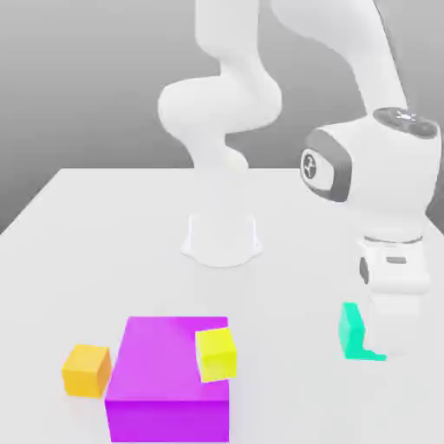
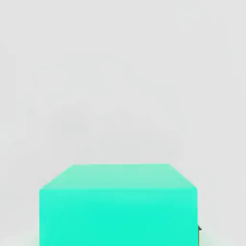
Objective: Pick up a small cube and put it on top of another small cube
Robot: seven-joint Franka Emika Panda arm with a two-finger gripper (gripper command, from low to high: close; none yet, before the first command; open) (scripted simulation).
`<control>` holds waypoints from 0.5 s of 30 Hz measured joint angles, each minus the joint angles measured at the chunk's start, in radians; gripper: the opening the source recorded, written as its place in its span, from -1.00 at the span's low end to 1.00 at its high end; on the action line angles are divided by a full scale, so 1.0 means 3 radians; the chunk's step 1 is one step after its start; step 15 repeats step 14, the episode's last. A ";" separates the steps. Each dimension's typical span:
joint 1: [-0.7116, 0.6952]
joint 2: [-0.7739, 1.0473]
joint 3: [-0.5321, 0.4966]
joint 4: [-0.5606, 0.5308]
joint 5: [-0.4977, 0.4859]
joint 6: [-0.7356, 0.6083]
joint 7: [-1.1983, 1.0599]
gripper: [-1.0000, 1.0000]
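Observation:
A small teal cube rests on the white table at the exterior view's right. My gripper has come straight down on it, and the white hand covers the cube's right part. The hand view has the teal cube very close, its top face and one side showing. A dark sliver of one finger sits against the cube's side. The gripper is shut on this cube, which still appears to sit on the table.
A large magenta block stands at the front, with a small yellow cube tilted on its top right corner. A small orange cube lies to its left. The arm's base rises mid-table.

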 joint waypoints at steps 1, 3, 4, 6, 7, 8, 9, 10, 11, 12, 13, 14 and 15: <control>-0.0148 -0.0110 -0.0055 0.0001 -0.0012 -0.0110 -0.0065 -1.00; -0.0311 -0.0324 -0.0173 0.0001 -0.0037 -0.0327 -0.0196 -1.00; -0.0379 -0.0421 -0.0240 0.0000 -0.0052 -0.0429 -0.0259 -1.00; -0.0488 -0.0517 -0.0361 -0.0014 -0.0060 -0.0523 -0.0366 -1.00; -0.0500 -0.0464 -0.0385 -0.0035 -0.0038 -0.0454 -0.0401 -1.00; -0.0506 -0.0386 -0.0396 -0.0060 -0.0012 -0.0354 -0.0429 -1.00; -0.0511 -0.0296 -0.0402 -0.0086 0.0013 -0.0239 -0.0453 -1.00; -0.0515 -0.0199 -0.0408 -0.0114 0.0033 -0.0115 -0.0472 -1.00; -0.0517 -0.0135 -0.0410 -0.0132 0.0045 -0.0033 -0.0482 1.00; -0.0518 -0.0135 -0.0410 -0.0132 0.0045 -0.0033 -0.0482 1.00; -0.0518 -0.0135 -0.0410 -0.0132 0.0045 -0.0033 -0.0482 1.00; -0.0518 -0.0135 -0.0410 -0.0132 0.0045 -0.0033 -0.0482 1.00; -0.0518 -0.0135 -0.0410 -0.0132 0.0045 -0.0033 -0.0482 1.00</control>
